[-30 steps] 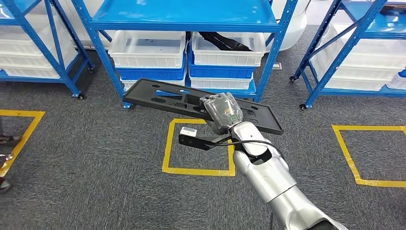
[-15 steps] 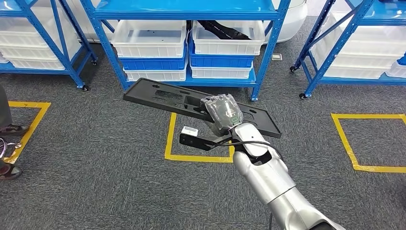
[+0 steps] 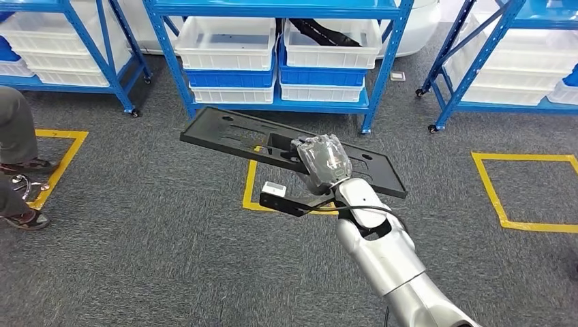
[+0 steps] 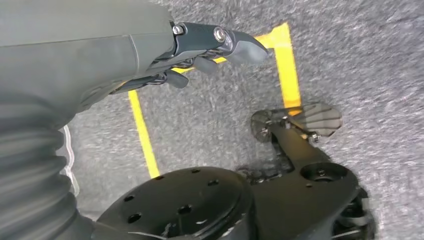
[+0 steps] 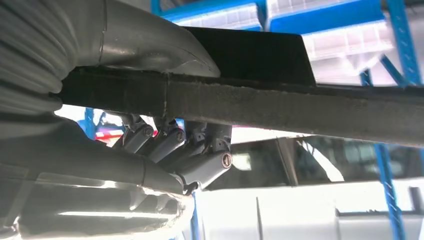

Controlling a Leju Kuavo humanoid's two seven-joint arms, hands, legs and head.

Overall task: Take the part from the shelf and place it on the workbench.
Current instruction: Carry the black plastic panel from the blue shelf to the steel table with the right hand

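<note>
My right hand [image 3: 326, 161] held the long black part [image 3: 232, 133] up in the air, over the grey carpet [image 3: 150, 231]. My thumb [image 5: 150, 47] pressed on one flat side of the part [image 5: 280, 107] and my fingers [image 5: 200, 150] curled against the other side, so the grip was tight. The part was away from the shelf [image 3: 272, 13] and tilted a little, with one end reaching out toward my left. Under it, on the floor, was a yellow tape square [image 3: 249, 191].

My left hand [image 4: 200, 47] hung down over the carpet beside a yellow line [image 4: 142, 132]. It held nothing, and its fingers [image 4: 240, 45] were bent only a little, with gaps between them.

On the blue shelf in front of me sat white bins [image 3: 227, 42] stacked on blue bins [image 3: 228, 78]. One white bin on top looked bare inside. The white bin next to it [image 3: 332, 51] had a long black thing [image 3: 326, 32] lying in it. More white bins [image 3: 518, 75] sat on the shelf to the right. A person's leg and shoe [image 3: 20, 170] stood at the left edge.
</note>
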